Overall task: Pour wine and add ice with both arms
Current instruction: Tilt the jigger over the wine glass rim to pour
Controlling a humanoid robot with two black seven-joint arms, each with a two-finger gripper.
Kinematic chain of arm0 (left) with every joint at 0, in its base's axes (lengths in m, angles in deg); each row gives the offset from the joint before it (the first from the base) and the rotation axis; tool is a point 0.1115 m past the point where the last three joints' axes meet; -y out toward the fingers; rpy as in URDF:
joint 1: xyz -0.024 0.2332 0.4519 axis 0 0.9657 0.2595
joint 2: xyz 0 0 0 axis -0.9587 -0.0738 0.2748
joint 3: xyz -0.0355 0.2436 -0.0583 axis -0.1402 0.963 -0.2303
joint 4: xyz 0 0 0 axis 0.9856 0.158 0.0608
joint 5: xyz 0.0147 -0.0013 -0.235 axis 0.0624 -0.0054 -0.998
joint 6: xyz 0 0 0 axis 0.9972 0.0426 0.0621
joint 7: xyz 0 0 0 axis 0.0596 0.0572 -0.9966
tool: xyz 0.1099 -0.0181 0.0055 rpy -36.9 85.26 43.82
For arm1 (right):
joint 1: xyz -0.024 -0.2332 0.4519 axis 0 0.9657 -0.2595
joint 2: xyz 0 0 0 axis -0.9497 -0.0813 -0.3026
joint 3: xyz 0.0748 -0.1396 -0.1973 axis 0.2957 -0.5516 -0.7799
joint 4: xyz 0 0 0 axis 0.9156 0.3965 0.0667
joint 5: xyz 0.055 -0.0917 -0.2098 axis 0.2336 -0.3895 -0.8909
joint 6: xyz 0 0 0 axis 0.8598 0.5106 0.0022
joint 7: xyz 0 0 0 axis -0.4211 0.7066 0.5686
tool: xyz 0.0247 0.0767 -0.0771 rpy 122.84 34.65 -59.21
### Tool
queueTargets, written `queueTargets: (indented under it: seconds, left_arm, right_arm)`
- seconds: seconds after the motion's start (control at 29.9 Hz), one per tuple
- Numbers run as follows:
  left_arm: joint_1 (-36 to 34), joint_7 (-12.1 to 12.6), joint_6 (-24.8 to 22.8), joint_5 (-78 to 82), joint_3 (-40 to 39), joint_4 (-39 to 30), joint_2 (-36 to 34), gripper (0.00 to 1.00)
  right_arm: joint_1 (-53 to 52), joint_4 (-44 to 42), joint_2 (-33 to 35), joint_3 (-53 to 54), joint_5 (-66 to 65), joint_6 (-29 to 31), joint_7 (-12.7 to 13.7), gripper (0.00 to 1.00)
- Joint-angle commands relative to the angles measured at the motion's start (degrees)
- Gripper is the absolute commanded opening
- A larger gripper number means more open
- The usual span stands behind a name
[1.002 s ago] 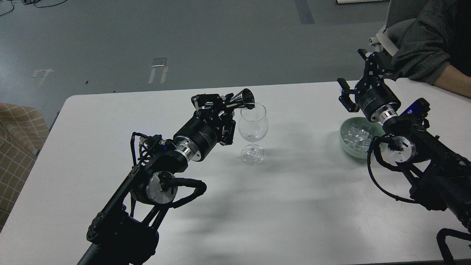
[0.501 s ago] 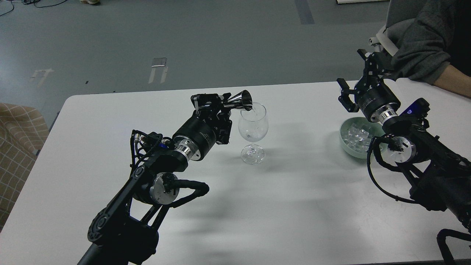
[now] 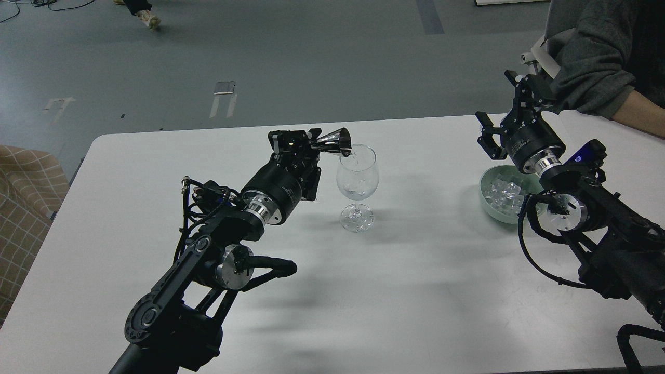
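Note:
A clear stemmed wine glass (image 3: 356, 179) stands on the white table (image 3: 415, 291) near its middle. My left gripper (image 3: 306, 146) is shut on a shiny metal jigger (image 3: 335, 143), tipped on its side with its mouth at the glass's left rim. A pale green bowl (image 3: 491, 200) at the right holds several clear ice cubes (image 3: 503, 191). My right gripper (image 3: 506, 111) is open and empty, raised above the far side of the bowl, next to a person's grey-sleeved arm (image 3: 592, 67).
A person sits at the table's far right corner, forearm (image 3: 641, 117) resting on the table. A beige checked cloth (image 3: 23, 208) lies off the table's left edge. Grey floor lies beyond the far edge.
My left gripper has moved slightly to the left with the jigger, whose mouth still sits at the glass's left rim. The right arm has hardly moved.

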Motion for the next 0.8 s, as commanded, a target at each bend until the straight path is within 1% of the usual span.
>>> queueTargets:
  seconds: [0.0,0.4,0.77]
  left_arm:
    - [-0.1,0.0,0.0,2.0,0.0,0.0,0.0,0.13]
    - [-0.1,0.0,0.0,7.7,2.2,-0.1,0.0,0.13]
    - [-0.1,0.0,0.1,10.6,2.0,-0.1,0.0,0.13]
  right_arm:
    - [0.0,0.0,0.0,0.0,0.0,0.0,0.0,1.0]
    - [0.0,0.0,0.0,0.0,0.0,0.0,0.0,1.0]
    - [0.0,0.0,-0.1,0.0,0.0,0.0,0.0,1.0]
